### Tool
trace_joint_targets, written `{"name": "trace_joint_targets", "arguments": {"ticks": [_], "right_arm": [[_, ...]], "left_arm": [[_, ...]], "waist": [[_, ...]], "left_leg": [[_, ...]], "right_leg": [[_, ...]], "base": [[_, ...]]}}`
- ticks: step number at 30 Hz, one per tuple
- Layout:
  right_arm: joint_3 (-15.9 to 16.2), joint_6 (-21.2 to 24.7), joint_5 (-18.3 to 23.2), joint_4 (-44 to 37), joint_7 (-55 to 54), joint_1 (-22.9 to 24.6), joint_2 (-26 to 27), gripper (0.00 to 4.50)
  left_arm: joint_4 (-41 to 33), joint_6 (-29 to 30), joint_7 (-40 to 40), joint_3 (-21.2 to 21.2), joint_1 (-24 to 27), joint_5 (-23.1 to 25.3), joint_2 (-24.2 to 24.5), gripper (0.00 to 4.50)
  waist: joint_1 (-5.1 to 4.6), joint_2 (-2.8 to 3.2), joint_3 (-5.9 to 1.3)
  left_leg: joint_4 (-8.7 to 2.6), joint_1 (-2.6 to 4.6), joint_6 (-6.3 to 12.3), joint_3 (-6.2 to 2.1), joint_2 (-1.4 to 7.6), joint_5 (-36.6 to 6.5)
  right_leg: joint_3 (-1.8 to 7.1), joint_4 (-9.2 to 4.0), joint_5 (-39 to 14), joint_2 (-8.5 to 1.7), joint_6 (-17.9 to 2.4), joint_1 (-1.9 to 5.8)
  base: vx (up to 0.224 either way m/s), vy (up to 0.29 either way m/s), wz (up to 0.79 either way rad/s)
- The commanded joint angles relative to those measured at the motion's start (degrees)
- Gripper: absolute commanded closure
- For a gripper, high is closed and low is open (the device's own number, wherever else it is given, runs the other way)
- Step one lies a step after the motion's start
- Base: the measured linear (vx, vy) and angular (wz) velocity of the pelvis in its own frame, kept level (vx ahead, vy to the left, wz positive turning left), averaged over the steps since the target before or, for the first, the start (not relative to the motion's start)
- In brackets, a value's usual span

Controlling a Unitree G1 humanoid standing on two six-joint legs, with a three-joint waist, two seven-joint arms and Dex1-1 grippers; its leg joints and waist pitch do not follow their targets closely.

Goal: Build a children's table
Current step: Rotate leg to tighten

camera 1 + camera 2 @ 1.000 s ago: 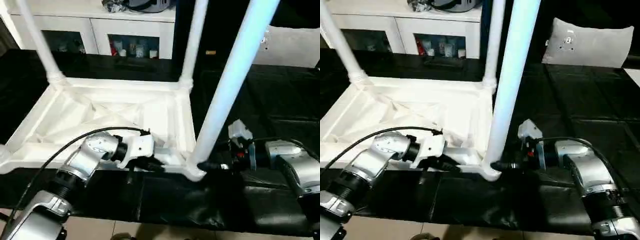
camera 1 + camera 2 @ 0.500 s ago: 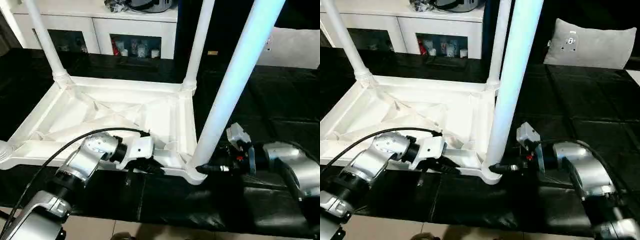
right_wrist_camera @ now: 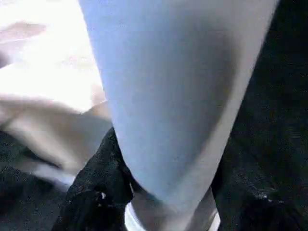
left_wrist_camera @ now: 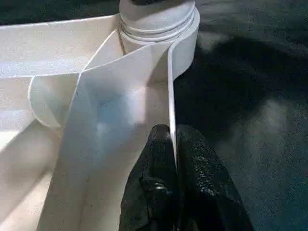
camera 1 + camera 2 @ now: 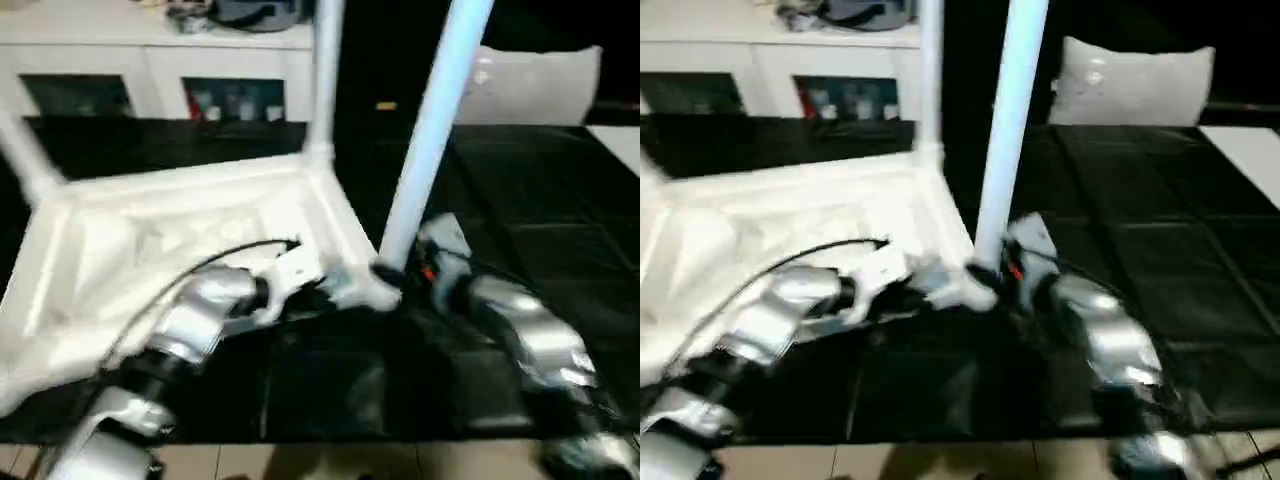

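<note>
Tabletop (image 5: 160, 240) is lying upside down on the black table (image 5: 520, 190), swung askew since a second ago; left pincer (image 4: 172, 144) is pinching its rim shut, right pincer (image 3: 159, 192) is clasping the near leg (image 5: 425, 150), suggesting repositioning.

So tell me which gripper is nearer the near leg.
Right. The right gripper has its jaws around the near leg at its base; the left gripper pinches the tabletop rim beside that corner.

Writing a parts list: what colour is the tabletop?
White tabletop, clearest in the left wrist view.
</note>
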Motion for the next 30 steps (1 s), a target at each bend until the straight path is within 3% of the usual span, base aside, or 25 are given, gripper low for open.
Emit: {"name": "trace_joint_targets", "arguments": {"ticks": [1, 3, 4, 5, 8, 9, 17, 18, 22, 23, 26, 29, 30], "right_arm": [[2.27, 1.11, -0.02, 3.27, -3.82, -1.39, 3.47, 2.54], [2.58, -1.57, -0.97, 5.10, -5.32, -2.21, 5.27, 2.54], [2.54, -1.93, -1.07, 5.09, -5.46, -2.16, 5.30, 2.00], [2.52, -2.10, -1.11, 5.09, -5.53, -2.14, 5.31, 1.87], [1.60, -3.62, -0.69, 4.02, -3.74, -1.54, 4.42, 1.85], [1.56, -4.07, -0.68, 3.77, -3.01, -1.28, 3.89, 1.60], [-0.54, -8.09, 2.51, 0.85, 6.81, 2.17, -3.09, 0.82], [-0.75, -8.40, 2.85, 0.52, 8.37, 2.57, -4.36, 0.68], [-0.92, -10.53, 3.00, 0.64, 14.10, 3.51, -8.78, 0.46], [-0.43, -12.31, 3.11, 0.80, 19.13, 4.09, -12.55, 0.24], [0.09, -13.51, 3.29, 1.23, 23.31, 3.99, -15.64, 0.03], [0.28, -13.69, 5.03, 1.18, 28.90, 3.61, -18.06, 0.03], [0.99, -13.30, 6.15, 0.30, 32.55, 3.68, -19.47, 0.22]], "left_arm": [[-1.98, 0.49, 1.32, -3.38, -1.26, -1.14, -4.95, 4.50], [0.14, 2.86, 7.58, -1.65, -2.86, -0.22, -7.95, 4.50], [0.33, 2.62, 7.96, -1.82, -3.02, 0.29, -7.93, 4.50], [0.42, 2.52, 8.14, -1.89, -3.09, 0.53, -7.92, 4.50], [0.44, 1.55, 7.72, -1.83, -2.98, 1.60, -6.91, 4.50], [0.50, 1.00, 7.32, -1.85, -2.92, 1.68, -6.46, 4.50], [1.30, -3.30, 2.47, -1.64, -2.00, 1.03, -1.84, 4.50], [1.68, -4.63, 1.30, -1.76, -1.89, 1.00, -1.05, 4.50], [2.91, -7.88, -2.28, -2.23, -1.87, 0.66, 1.29, 4.50], [3.37, -10.62, -6.06, -2.60, -1.90, -0.29, 2.90, 4.50], [3.58, -13.12, -10.83, -3.40, -2.04, -1.27, 4.63, 4.50], [4.33, -17.40, -15.10, -4.81, -2.26, -1.09, 6.69, 4.50], [4.16, -18.19, -17.57, -5.18, -2.15, -1.75, 7.43, 4.50]], "waist": [[0.29, -0.23, -3.03], [0.45, -0.19, -3.16], [0.55, -0.20, -3.26], [0.67, -0.45, -3.30], [0.88, -0.23, -3.54], [0.94, -0.22, -3.61], [1.43, -0.05, -3.47], [1.45, 0.26, -3.50], [1.82, 0.26, -3.48], [1.93, 0.19, -3.43], [2.24, -0.07, -3.44], [2.42, -0.07, -3.45], [2.51, 0.02, -3.49]], "left_leg": [[-4.21, -0.22, 0.18, -1.33, 2.05, -14.68], [-4.13, 0.00, 0.90, -1.10, 2.17, -14.40], [-4.11, -0.04, 1.04, -1.04, 2.21, -13.90], [-4.29, -0.40, 1.69, -1.11, 2.27, -12.56], [-4.08, -0.41, 2.62, -0.92, 2.40, -10.16], [-4.02, -0.52, 2.98, -0.87, 2.38, -9.30], [-4.05, -0.61, 3.96, -0.82, 2.48, -9.87], [-4.03, -0.48, 3.94, -0.83, 2.47, -10.04], [-3.95, -0.56, 4.25, -0.83, 2.43, -10.16], [-3.94, -0.51, 4.30, -0.82, 2.45, -10.36], [-3.90, -0.52, 4.74, -0.75, 2.48, -10.02], [-3.88, -0.44, 5.28, -0.78, 2.60, -9.99], [-3.88, -0.39, 5.27, -0.75, 2.70, -9.81]], "right_leg": [[2.30, -6.45, -30.77, -4.00, -5.29, 2.26], [2.51, -6.37, -27.57, -3.86, -6.31, 2.15], [2.61, -6.16, -25.93, -3.86, -6.76, 2.25], [2.66, -5.74, -22.99, -3.79, -7.59, 2.58], [2.83, -5.08, -16.51, -3.78, -9.64, 2.82], [2.86, -4.88, -14.29, -3.78, -10.40, 3.02], [2.83, -5.05, -15.42, -3.85, -10.21, 3.25], [2.78, -5.11, -15.50, -3.87, -10.38, 3.19], [2.71, -5.19, -15.82, -3.85, -10.62, 3.24], [2.70, -5.22, -16.03, -3.90, -10.73, 3.20], [2.76, -5.10, -16.16, -3.91, -10.69, 3.29], [2.72, -5.05, -16.16, -3.97, -11.04, 3.20], [2.75, -4.94, -15.65, -4.00, -11.27, 3.19]], "base": [[0.000, 0.000, 0.00], [0.000, 0.000, 0.00], [0.000, 0.000, 0.00], [0.000, 0.000, 0.00], [0.000, 0.000, 0.00], [0.000, 0.000, 0.00], [0.000, 0.000, 0.00], [0.000, 0.000, 0.00], [0.000, 0.000, 0.00], [0.000, 0.000, 0.00], [0.000, 0.000, 0.00], [0.000, 0.000, 0.00], [0.000, 0.000, 0.00]]}}
